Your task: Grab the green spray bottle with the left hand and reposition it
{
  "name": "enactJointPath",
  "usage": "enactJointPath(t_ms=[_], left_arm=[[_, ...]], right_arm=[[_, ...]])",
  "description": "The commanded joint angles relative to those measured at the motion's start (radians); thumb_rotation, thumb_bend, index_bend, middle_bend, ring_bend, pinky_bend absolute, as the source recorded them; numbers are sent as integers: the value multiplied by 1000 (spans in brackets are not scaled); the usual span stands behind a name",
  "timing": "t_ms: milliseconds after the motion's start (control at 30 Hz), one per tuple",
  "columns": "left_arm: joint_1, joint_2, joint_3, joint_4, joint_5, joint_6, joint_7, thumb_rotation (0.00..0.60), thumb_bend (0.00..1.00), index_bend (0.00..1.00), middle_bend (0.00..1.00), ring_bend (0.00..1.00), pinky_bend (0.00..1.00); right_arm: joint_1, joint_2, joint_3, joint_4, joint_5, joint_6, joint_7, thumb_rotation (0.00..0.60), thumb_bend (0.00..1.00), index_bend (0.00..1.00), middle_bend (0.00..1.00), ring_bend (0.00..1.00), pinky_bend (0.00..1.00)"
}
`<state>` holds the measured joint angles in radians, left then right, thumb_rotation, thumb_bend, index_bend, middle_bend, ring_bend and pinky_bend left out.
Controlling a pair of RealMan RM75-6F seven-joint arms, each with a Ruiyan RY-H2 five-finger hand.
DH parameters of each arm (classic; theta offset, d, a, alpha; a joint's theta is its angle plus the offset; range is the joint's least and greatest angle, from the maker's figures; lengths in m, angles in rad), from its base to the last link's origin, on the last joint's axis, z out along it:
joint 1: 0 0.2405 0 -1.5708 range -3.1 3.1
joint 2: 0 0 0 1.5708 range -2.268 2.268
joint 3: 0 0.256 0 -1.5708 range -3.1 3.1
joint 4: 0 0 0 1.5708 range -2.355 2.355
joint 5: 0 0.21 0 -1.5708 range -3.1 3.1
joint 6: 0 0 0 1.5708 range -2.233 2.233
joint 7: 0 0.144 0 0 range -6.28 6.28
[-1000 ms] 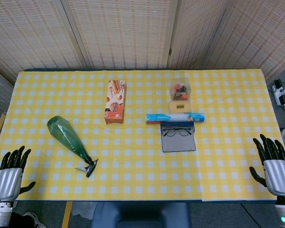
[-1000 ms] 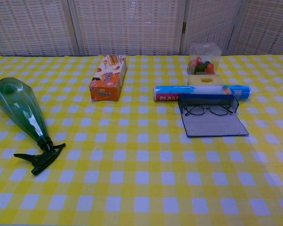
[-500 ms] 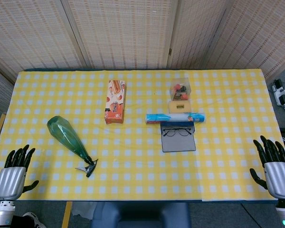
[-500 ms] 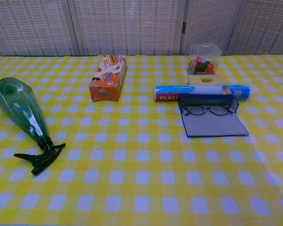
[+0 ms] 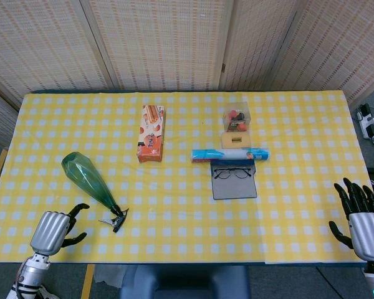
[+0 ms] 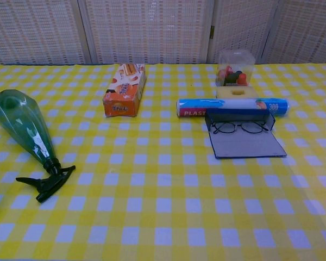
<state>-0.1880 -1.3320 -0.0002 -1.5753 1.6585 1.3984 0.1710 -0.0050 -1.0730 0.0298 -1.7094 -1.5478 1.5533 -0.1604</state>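
Covering table [image 5: 299,205], yellow checked cloth; woven screens [image 5: 162,43] behind. Bottle [image 5: 87,180] lying flat. Left hand [image 5: 53,229] empty, fingers apart; right hand [image 5: 361,218] spread.

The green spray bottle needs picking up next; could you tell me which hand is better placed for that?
Left. The left hand sits just beside the green spray bottle, holding nothing; the right hand is across the table.

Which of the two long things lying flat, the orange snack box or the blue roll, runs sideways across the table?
The blue roll; it lies left to right just behind the glasses, while the orange snack box points toward the back screen.
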Motion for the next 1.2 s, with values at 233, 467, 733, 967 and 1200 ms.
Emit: enactJointPath(t_ms=[233, 467, 733, 967, 1200], left_arm=[[-137, -114, -52, 71, -31, -158, 185, 600, 163, 394, 1000, 1000, 1000], [-181, -178, -81, 201, -17, -136, 186, 600, 159, 441, 1000, 1000, 1000], [-220, -197, -78, 265, -29, -165, 167, 600, 161, 465, 1000, 1000, 1000], [-257, -212, -86, 308, -62, -209, 157, 600, 168, 465, 1000, 1000, 1000], [-272, -214, -81, 332, -92, -232, 172, 600, 168, 462, 1000, 1000, 1000]], right_arm=[[-7, 13, 6, -5, 9, 11, 18, 600, 343, 0, 0, 0, 0], [-11, 25, 15, -9, 32, 11, 36, 600, 343, 0, 0, 0, 0], [-8, 28, 24, -14, 59, -3, 32, 600, 343, 0, 0, 0, 0], [-10, 33, 35, -17, 85, -5, 39, 600, 343, 0, 0, 0, 0], [-15, 39, 37, -17, 91, 1, 50, 600, 342, 0, 0, 0, 0]])
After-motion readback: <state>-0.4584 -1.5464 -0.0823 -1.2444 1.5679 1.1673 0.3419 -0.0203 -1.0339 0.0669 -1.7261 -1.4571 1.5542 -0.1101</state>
